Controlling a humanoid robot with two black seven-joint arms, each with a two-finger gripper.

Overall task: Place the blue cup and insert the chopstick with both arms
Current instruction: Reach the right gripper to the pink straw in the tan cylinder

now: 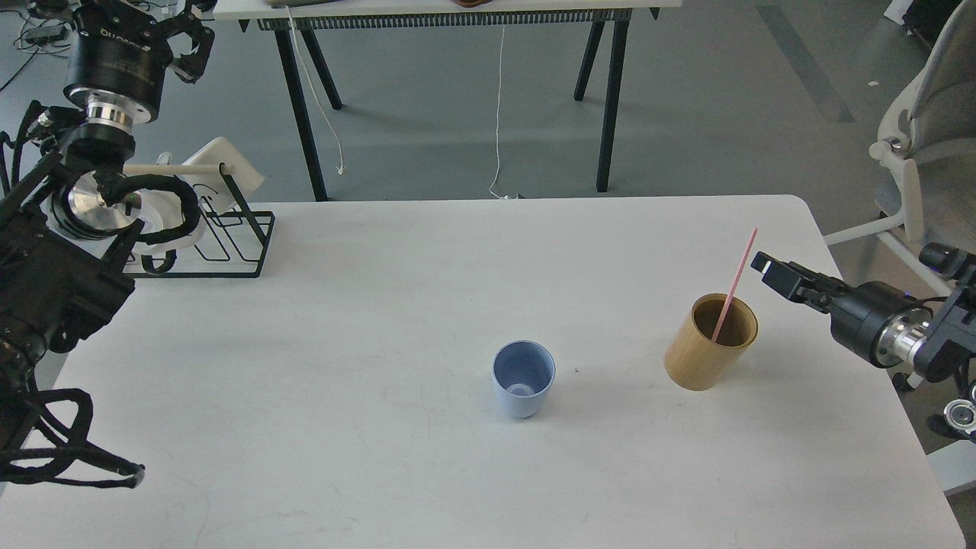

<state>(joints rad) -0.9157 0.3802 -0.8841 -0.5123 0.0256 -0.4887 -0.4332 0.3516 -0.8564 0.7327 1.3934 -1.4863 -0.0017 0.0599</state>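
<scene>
The blue cup [523, 377] stands upright and empty near the middle of the white table [381, 457]. The pink chopstick [736, 276] leans in the tan bamboo cylinder [709, 345] to the cup's right. My right gripper [768, 271] comes in from the right edge. Its tip is just right of the chopstick's upper end and apart from it; its fingers are too dark to tell apart. My left gripper [179, 27] is raised at the far top left, well off the cup, with its fingers partly cut by the frame edge.
A black wire rack [232, 248] with a pale wooden rod [175, 169] and a white mug [164, 229] stands at the table's back left corner. A second table's legs [610, 99] stand behind. A chair [923, 152] is off the right edge.
</scene>
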